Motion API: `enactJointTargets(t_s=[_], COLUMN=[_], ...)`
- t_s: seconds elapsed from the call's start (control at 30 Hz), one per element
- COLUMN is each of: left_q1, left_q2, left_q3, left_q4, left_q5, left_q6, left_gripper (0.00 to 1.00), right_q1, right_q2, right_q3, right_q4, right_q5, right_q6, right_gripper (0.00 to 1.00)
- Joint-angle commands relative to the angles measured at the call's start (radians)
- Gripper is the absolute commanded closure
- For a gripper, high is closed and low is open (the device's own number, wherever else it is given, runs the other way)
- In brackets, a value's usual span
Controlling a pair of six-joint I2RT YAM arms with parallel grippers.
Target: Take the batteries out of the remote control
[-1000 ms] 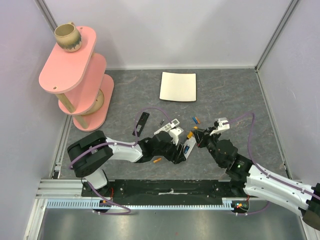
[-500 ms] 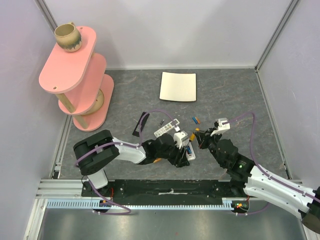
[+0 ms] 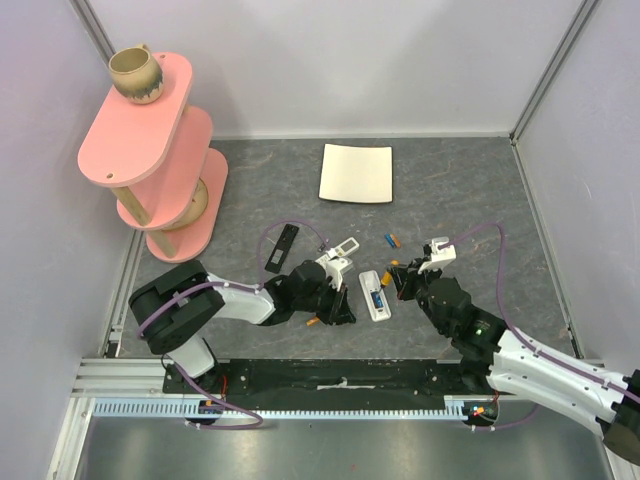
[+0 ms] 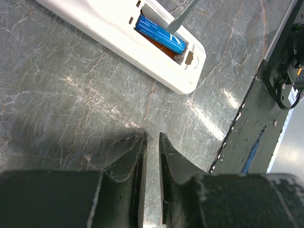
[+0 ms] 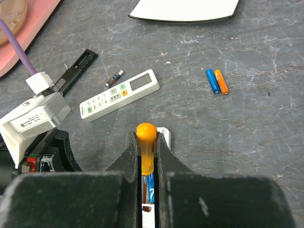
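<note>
Remote control lies bay-up on the grey marbled tabletop, near and ahead of the left fingers, which are empty and almost closed, only a thin slit between them. One blue battery sits in the bay, where the right fingers clamp an orange-handled screwdriver with its tip inside; two loose batteries lie beyond. Pale walls all round, pink shelf back left.

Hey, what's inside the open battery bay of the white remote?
One blue-labelled battery lies in the remote control's bay, with a screwdriver tip poking in at it. Anything under that battery is hidden.
</note>
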Motion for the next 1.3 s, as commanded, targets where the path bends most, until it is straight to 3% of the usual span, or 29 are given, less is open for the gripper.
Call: enactJointTargets(t_s=[0.0,0.37,0.9,1.27], left_q1=[0.008,0.009,0.047,0.048], left_q2=[0.023,0.046,0.161,0.207], left_q3=[0.019,0.036,0.159,0.165], left_q4=[-0.031,-0.031,-0.072,-0.072], left_q5=[0.033,0.049,0.050,0.043], left_q6=[0.013,0.014,-0.009,-0.021], left_gripper=[0.79,0.81,0.79,0.79], right_q1=[-0.005,-0.005,-0.004,-0.012], right_q2=[0.020,0.093,0.184,0.129], right_q3=[0.010,0.000,-0.065,-0.105], right_q4=[0.002,0.026,0.161,0.203], right_q5=[0.041,0.072,-0.092,-0.082], right_q6=[-0.013,-0.018,0.120,0.171], right_gripper=[1.00,1.00,1.00,1.00])
